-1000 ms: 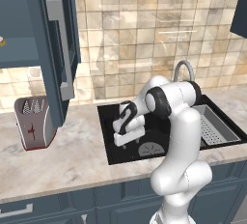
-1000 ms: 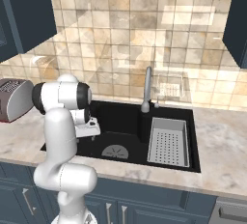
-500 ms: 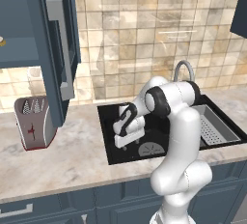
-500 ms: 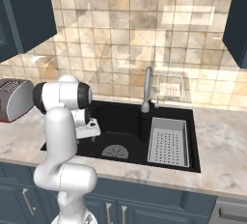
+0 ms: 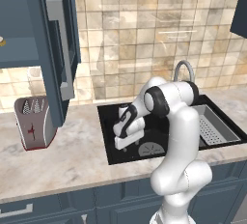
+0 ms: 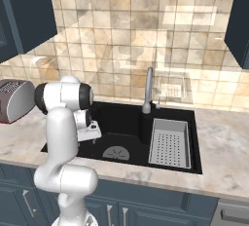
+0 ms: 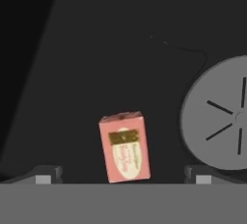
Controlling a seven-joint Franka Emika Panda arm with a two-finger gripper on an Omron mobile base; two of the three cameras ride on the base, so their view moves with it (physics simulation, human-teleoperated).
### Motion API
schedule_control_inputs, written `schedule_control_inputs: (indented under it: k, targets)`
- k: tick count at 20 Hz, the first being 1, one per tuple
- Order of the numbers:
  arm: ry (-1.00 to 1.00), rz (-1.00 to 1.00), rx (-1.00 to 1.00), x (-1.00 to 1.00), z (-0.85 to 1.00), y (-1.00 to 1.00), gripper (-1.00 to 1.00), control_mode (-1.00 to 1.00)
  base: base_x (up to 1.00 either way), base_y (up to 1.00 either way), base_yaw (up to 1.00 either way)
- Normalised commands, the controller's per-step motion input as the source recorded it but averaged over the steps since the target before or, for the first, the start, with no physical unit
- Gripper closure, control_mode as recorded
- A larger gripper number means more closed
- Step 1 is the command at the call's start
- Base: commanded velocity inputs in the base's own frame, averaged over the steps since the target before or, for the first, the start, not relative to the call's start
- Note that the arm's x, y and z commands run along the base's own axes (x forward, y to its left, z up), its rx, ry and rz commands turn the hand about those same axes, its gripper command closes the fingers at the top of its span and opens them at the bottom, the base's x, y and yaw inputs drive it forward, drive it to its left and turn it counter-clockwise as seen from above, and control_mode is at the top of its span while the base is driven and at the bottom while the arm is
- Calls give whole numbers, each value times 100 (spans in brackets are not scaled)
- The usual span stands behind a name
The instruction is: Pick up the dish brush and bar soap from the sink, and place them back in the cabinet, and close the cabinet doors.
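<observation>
Presently: bar soap (image 7: 124, 146) flat on black sink (image 7: 96, 49) floor beside round drain (image 7: 219, 117), apparently untouched between spread, released fingers (image 7: 46, 174).

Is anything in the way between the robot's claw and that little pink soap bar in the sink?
Nothing visible is. In the hand view the bar soap lies flat on the bare sink floor between the open gripper tips, with the round drain off to one side.

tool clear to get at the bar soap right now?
Probably yes. The tool is open low in the sink, the bar soap lies between its fingertips, and nothing lies between them.
</observation>
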Motion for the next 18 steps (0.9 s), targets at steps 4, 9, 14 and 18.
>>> schedule_control_inputs:
  k: [4, 9, 14, 18]
  targets:
    - [0, 2, 0, 0, -7, 0, -100, -100, 0, 0, 0]
    - [0, 2, 0, -3, -6, 0, -100, -100, 0, 0, 0]
    - [0, 1, 0, -8, -1, 0, -100, -100, 0, 0, 0]
    - [0, 0, 3, -8, 0, 0, -100, -100, 0, 0, 0]
